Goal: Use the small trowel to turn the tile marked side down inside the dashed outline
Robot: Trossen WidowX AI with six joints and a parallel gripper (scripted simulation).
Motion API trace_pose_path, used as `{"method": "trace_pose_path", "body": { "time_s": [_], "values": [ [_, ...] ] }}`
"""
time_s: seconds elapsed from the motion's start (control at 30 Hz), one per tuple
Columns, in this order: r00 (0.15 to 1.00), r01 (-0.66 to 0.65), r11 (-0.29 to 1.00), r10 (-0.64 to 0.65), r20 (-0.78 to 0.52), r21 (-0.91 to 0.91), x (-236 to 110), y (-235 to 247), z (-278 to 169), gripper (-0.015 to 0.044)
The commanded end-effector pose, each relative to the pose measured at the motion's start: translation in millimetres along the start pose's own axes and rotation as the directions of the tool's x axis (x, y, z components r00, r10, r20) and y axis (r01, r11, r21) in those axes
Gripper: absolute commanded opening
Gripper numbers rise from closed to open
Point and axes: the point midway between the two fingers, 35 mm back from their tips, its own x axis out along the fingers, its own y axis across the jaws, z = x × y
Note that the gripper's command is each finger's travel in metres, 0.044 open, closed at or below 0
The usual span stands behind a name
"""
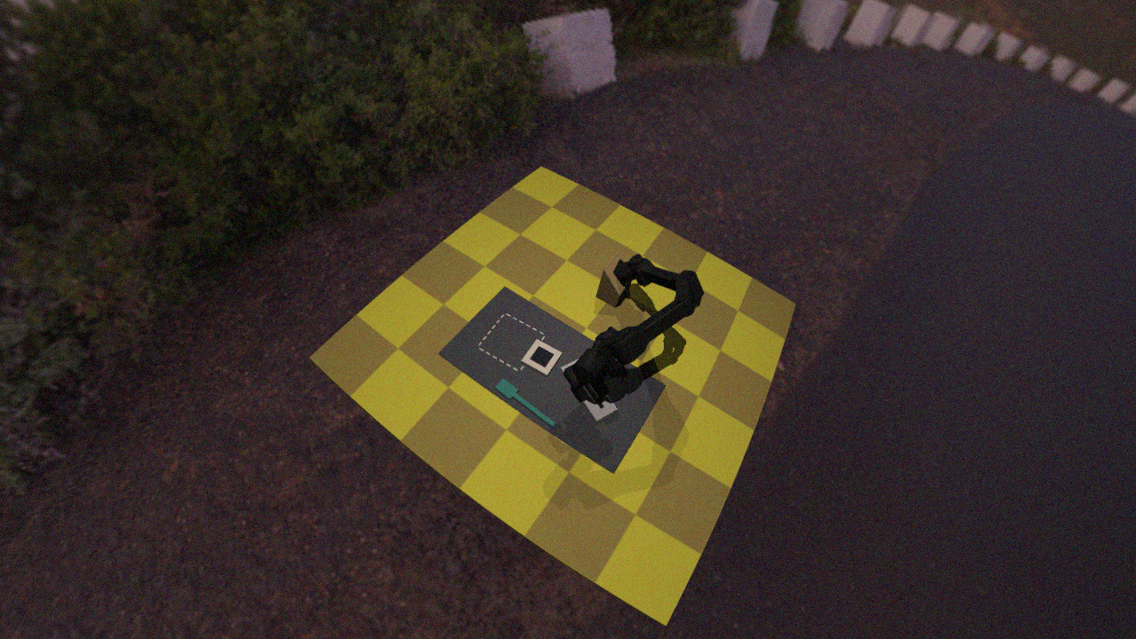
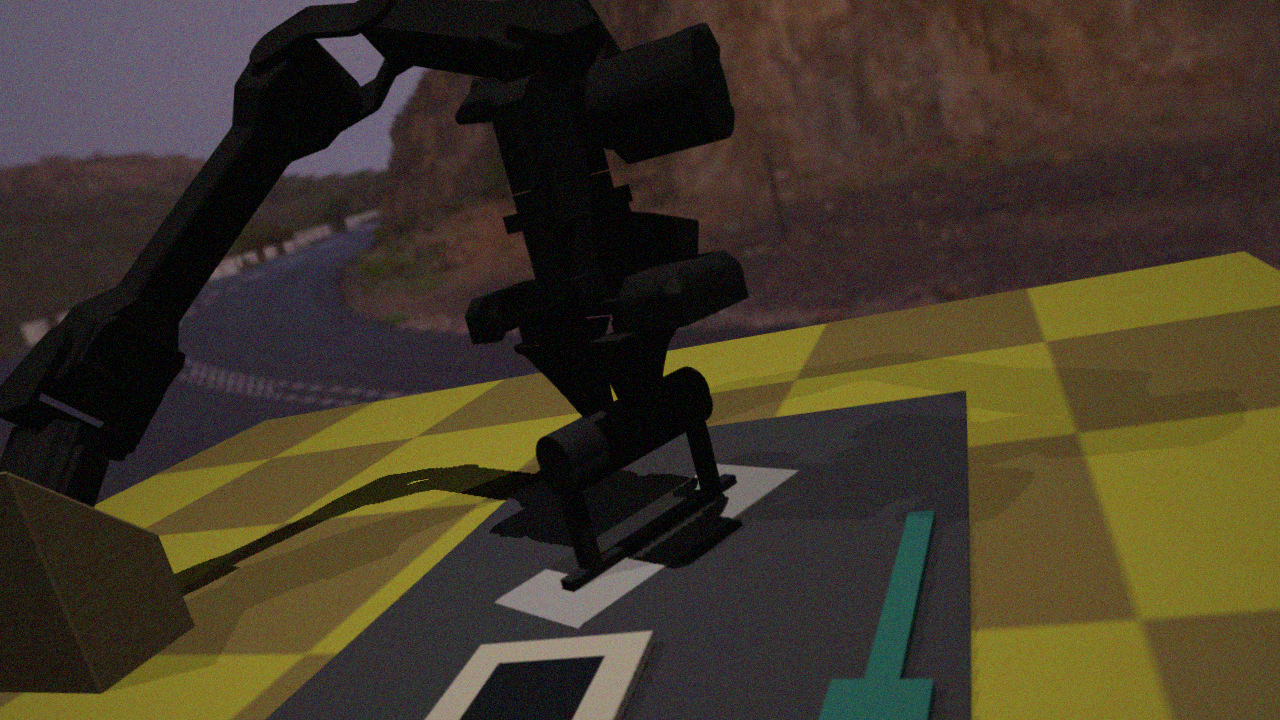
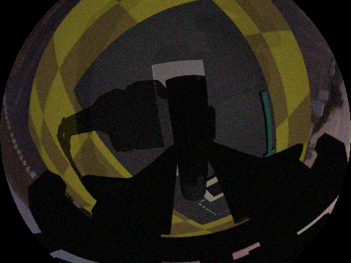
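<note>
My gripper [image 1: 591,390] [image 2: 648,528] is shut on the dark handle of a tool [image 2: 689,537] [image 3: 187,127], which looks like the small trowel. It holds the tool low with its flat white blade over the grey mat [image 1: 635,421] [image 2: 805,555]. The tile [image 1: 540,356] [image 2: 537,685] has a cream border and a dark marked centre. It lies mark up, just outside the corner of the dashed outline [image 1: 520,321]. A teal trowel [image 1: 524,403] [image 2: 895,600] [image 3: 268,122] lies free on the mat's near edge.
The mat lies on a yellow checkered top [image 1: 508,493]. A tan wedge block [image 1: 610,284] [image 2: 71,582] stands at the arm's base. Bushes and pale kerb stones lie far beyond the top's edges.
</note>
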Motion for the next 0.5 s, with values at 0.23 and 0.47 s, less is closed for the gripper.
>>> {"method": "trace_pose_path", "body": {
  "time_s": [0.23,0.47],
  "values": [
    [1.000,-0.001,0.999,0.001,-0.002,-0.041,1.3,0.1,0.2,0.0261],
    [1.000,-0.001,0.999,0.001,-0.002,-0.041,1.3,0.1,0.2,0.0270]
  ]
}}
